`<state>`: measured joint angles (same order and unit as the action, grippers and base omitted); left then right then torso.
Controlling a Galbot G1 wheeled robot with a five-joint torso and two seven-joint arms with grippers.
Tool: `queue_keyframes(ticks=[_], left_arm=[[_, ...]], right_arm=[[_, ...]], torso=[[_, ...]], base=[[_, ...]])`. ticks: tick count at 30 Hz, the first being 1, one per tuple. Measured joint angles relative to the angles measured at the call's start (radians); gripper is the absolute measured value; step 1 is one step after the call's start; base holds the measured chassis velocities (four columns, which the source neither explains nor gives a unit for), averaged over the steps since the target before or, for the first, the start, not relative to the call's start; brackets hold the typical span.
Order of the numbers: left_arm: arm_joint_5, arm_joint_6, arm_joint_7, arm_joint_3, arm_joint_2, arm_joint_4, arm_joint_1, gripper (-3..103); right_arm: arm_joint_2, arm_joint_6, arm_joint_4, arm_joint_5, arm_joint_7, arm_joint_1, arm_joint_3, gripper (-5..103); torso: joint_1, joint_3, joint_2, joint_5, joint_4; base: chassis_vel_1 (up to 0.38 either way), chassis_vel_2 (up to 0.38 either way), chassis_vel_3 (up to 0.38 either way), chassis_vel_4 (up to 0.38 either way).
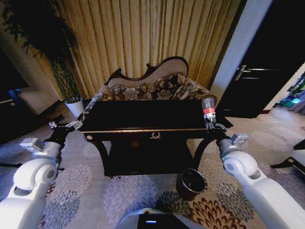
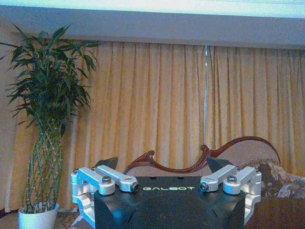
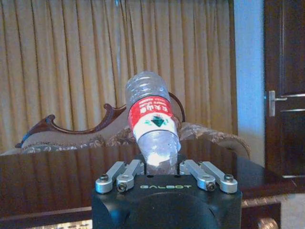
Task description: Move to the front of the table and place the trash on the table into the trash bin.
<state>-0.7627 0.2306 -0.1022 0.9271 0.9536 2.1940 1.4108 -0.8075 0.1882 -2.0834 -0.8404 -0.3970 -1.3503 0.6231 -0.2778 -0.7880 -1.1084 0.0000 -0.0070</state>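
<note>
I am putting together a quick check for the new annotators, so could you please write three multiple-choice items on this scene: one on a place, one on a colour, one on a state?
1. Where does the bin stand?
A. On the table
B. On the carpet before the table's right legs
C. Behind the sofa

2. What colour is the bottle's label?
A. Red and white
B. Blue
C. Green and yellow

3. What is the state of the right gripper?
A. Open and empty
B. Shut on the bottle
C. Resting inside the bin

Answers:
1. B: the head view shows the bin on the patterned carpet, in front of the table towards its right end.
2. A: the right wrist view shows a red band with white below it on the bottle.
3. B: the bottle rises tilted from between the gripper's fingers.

The left gripper hovers open by the table's left corner.
</note>
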Motion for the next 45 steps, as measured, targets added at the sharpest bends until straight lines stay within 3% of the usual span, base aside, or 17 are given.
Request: queue_keyframes(ticks=[15, 24, 32, 45], left_arm=[[0.000, 0.004, 0.001, 0.000, 0.009, 0.006, -0.006, 100], [0.001, 0.004, 0.006, 0.000, 0.011, 0.003, -0.002, 100], [0.001, 0.003, 0.010, 0.000, 0.011, 0.003, -0.001, 100], [0.005, -0.009, 0.009, 0.000, 0.016, 0.012, 0.010, 100]], right_arm=[[-0.102, 0.027, 0.207, 0.128, 0.113, -0.109, 0.015, 27], [-0.178, 0.029, 0.298, 0.203, 0.117, -0.185, 0.015, 27], [-0.224, 0.030, 0.450, 0.282, 0.121, -0.153, -0.013, 27], [-0.308, 0.001, 0.768, 0.439, 0.206, -0.035, -0.063, 27]], torso=[[-0.001, 0.000, 0.001, 0.0000, -0.0002], [-0.001, 0.000, 0.001, -0.0002, -0.0001], [-0.001, 0.000, 0.001, -0.0001, 0.0000], [-0.001, 0.000, 0.001, -0.0001, -0.0002]], base=[[0.000, 0.000, 0.000, 0.000], [0.000, 0.000, 0.000, 0.000], [0.000, 0.000, 0.000, 0.000], [0.000, 0.000, 0.000, 0.000]])
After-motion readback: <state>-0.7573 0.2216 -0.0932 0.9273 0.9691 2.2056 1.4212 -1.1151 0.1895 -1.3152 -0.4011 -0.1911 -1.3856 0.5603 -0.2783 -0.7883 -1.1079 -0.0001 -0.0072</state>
